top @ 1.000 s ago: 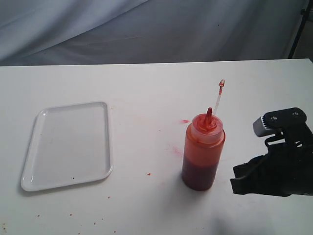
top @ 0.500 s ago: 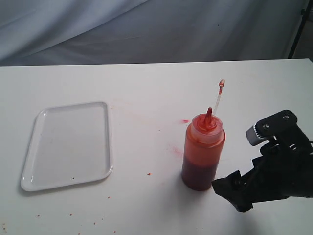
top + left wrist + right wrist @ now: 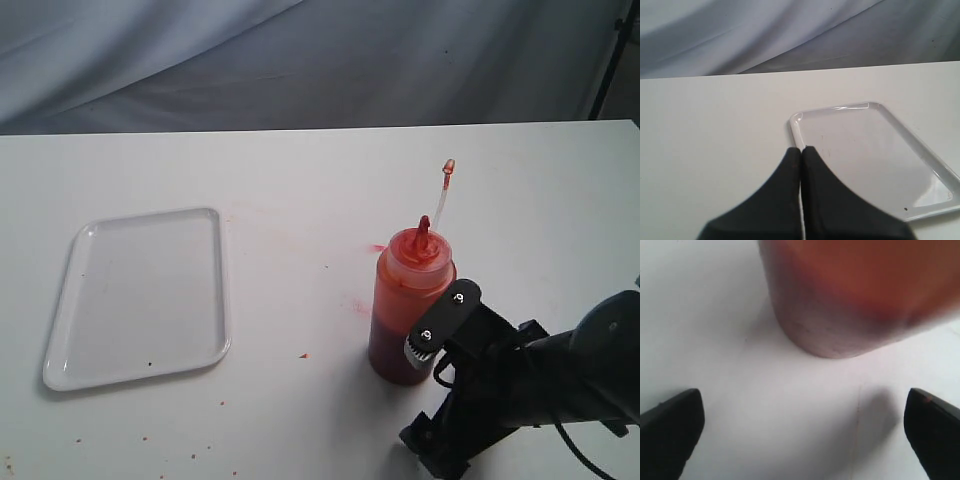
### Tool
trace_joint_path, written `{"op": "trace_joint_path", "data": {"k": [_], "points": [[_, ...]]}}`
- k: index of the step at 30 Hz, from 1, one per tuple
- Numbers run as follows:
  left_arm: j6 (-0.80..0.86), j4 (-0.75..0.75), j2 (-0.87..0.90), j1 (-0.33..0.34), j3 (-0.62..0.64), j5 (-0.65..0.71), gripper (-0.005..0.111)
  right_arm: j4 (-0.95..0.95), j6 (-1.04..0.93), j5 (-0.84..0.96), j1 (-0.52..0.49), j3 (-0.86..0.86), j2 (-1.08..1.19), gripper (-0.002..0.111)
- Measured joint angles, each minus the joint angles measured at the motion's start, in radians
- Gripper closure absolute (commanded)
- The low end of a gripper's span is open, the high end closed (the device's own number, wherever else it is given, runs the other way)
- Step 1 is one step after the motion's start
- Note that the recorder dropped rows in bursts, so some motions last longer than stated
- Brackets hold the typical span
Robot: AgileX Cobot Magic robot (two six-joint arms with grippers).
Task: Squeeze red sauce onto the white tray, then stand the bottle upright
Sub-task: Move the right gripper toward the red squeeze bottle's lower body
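Note:
The bottle (image 3: pixel 412 290) stands upright on the table right of centre, nozzle up, its thin tether (image 3: pixel 441 192) sticking up. Dark red sauce (image 3: pixel 395 352) fills its lower part. In the right wrist view my right gripper (image 3: pixel 802 432) is open wide, and the bottle's base (image 3: pixel 855 300) sits just ahead of the gap, not between the fingertips (image 3: pixel 672 427). The right arm (image 3: pixel 520 395) lies low beside the bottle. The white tray (image 3: pixel 60 330) lies flat at the left with no glossy sauce on it. My left gripper (image 3: pixel 801 150) is shut and empty off to the side of the tray.
Faint dried red smears (image 3: pixel 378 247) and specks (image 3: pixel 303 355) mark the white table between the tray and the bottle. A grey cloth backdrop (image 3: pixel 300 60) hangs behind the table's far edge. A dark stand leg (image 3: pixel 610 60) shows at the far right.
My right arm has swung left and down until it lies right beside the bottle, and its jaws have opened wide. The bottle has shifted slightly left. The tray has not moved.

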Motion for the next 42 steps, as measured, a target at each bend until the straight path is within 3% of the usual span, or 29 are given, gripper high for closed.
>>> {"op": "trace_joint_path", "data": {"k": [12,17,26,36,42], "points": [[0.000,0.000,0.000,0.000,0.000,0.000,0.107,0.000,0.015,0.044,0.000,-0.004,0.004,0.003],[0.000,0.000,0.000,0.000,0.000,0.000,0.107,0.004,0.015,-0.050,0.000,-0.004,0.004,0.003],[0.000,0.000,0.000,0.000,0.000,0.000,0.107,-0.043,0.004,-0.036,0.000,-0.006,0.002,0.003],[0.000,0.000,0.000,0.000,0.000,0.000,0.107,-0.055,-0.005,-0.001,0.035,-0.004,-0.168,0.003],[0.000,0.000,0.000,0.000,0.000,0.000,0.107,0.001,-0.005,-0.070,0.037,-0.004,-0.236,0.003]]}}
